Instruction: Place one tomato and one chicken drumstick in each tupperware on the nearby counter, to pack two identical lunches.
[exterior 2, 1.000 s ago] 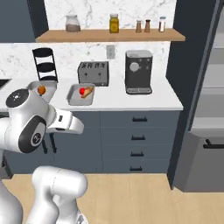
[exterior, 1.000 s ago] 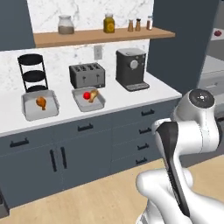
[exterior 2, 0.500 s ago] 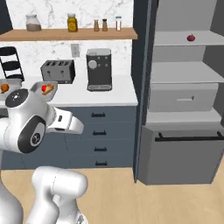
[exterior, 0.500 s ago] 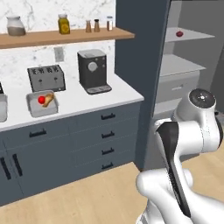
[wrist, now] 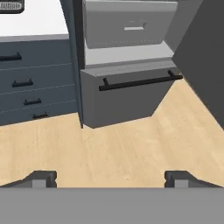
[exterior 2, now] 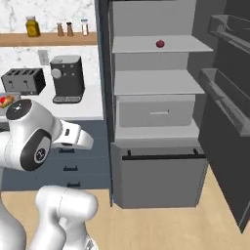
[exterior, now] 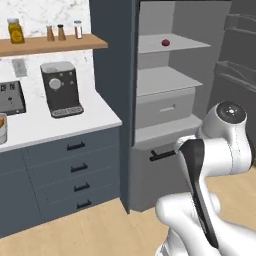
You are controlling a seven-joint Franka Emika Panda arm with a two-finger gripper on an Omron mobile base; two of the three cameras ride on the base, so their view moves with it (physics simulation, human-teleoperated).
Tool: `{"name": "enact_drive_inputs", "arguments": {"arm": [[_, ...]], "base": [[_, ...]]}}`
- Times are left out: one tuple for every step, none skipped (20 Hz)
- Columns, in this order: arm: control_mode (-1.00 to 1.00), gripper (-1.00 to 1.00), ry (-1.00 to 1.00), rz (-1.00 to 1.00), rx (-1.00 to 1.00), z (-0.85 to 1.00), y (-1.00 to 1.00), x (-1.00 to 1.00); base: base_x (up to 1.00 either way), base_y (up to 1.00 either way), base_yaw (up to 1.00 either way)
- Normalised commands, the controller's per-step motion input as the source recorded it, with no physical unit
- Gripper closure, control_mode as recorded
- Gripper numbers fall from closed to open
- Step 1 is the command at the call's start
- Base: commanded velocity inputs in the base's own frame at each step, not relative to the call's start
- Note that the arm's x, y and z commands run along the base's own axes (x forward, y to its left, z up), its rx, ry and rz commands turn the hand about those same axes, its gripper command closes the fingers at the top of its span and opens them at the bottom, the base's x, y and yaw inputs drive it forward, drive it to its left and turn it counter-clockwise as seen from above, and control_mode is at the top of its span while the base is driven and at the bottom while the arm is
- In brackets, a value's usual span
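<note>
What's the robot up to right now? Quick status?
Claw open, empty, over bare floor. Tomato sits on upper fridge shelf, untouched. Nothing between arm and shelves.

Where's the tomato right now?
The tomato sits alone on the top pale grey shelf of the open unit right of the counter, above the drawer; both base views show it.

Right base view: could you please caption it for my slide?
Open fridge with a tomato on its top shelf, beside the counter.
</note>
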Motion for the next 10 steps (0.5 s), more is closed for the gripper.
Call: {"name": "enact_drive_inputs", "arguments": {"arm": [[1.0, -1.0, 0.0, 0.0, 0.0, 0.0, 0.0, 0.0], [1.0, -1.0, 0.0, 0.0, 0.0, 0.0, 0.0, 0.0], [1.0, -1.0, 0.0, 0.0, 0.0, 0.0, 0.0, 0.0], [1.0, -1.0, 0.0, 0.0, 0.0, 0.0, 0.0, 0.0], [1.0, -1.0, 0.0, 0.0, 0.0, 0.0, 0.0, 0.0], [1.0, -1.0, 0.0, 0.0, 0.0, 0.0, 0.0, 0.0], [1.0, -1.0, 0.0, 0.0, 0.0, 0.0, 0.0, 0.0], [1.0, -1.0, 0.0, 0.0, 0.0, 0.0, 0.0, 0.0], [1.0, -1.0, 0.0, 0.0, 0.0, 0.0, 0.0, 0.0], [1.0, -1.0, 0.0, 0.0, 0.0, 0.0, 0.0, 0.0]], "base": [[0.65, -0.89, 0.0], [0.7, -0.79, 0.0], [0.78, -0.71, 0.0], [0.82, -0.69, 0.0], [0.89, -0.61, 0.0], [0.89, -0.63, 0.0], [0.91, -0.66, 0.0], [0.93, -0.69, 0.0], [0.91, -0.66, 0.0], [0.86, -0.65, 0.0]]}}
